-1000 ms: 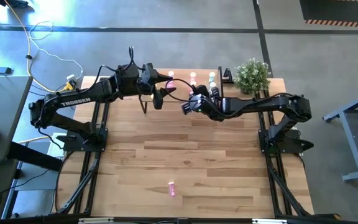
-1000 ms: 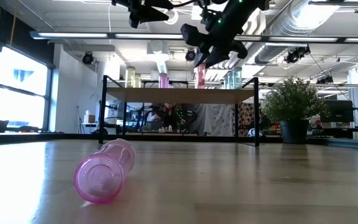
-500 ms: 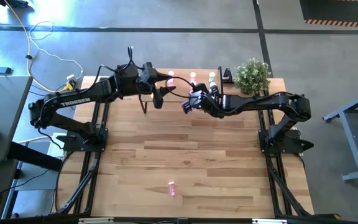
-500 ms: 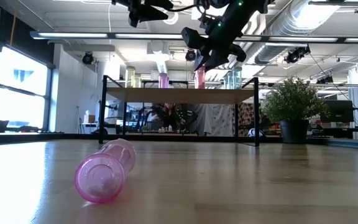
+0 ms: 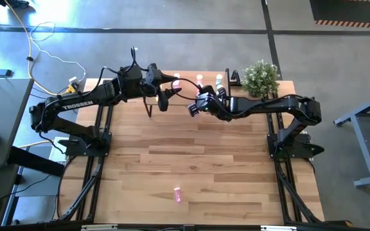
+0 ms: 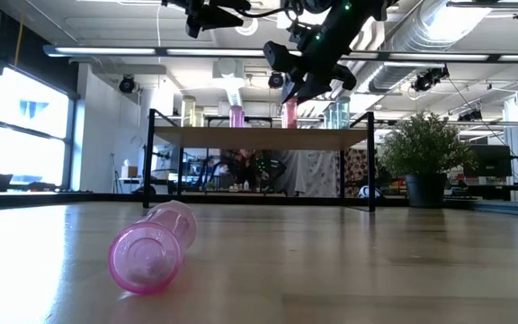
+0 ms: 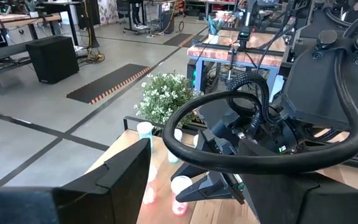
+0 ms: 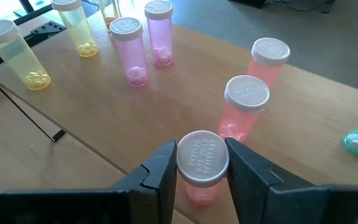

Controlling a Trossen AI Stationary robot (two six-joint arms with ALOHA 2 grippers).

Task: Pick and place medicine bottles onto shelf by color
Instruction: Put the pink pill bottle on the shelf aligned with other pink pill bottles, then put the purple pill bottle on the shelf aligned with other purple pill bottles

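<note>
Since the earlier frame the right arm has edged slightly farther over the shelf (image 5: 191, 90); little else has shifted. The counter (image 5: 191, 160) carries the shelf along its far edge, beside a potted plant (image 5: 261, 77). The left arm reaches across the shelf's left end, its left gripper (image 5: 162, 101) hanging with jaws released and nothing between them, apparently waiting. The right gripper (image 8: 202, 163) holds its jaws clenched on the white cap of a red-orange bottle (image 8: 201, 169), kept upright just above the shelf board, probably so that it can be set down standing. It hangs close to two other red-orange bottles (image 8: 245, 107), which suggests grouping by colour. Pink bottles (image 8: 131, 59) and yellow bottles (image 8: 17, 55) stand in separate clusters farther along the board. One pink bottle (image 6: 154, 247) lies on its side on the counter, well apart from the shelf, not yet sorted.
</note>
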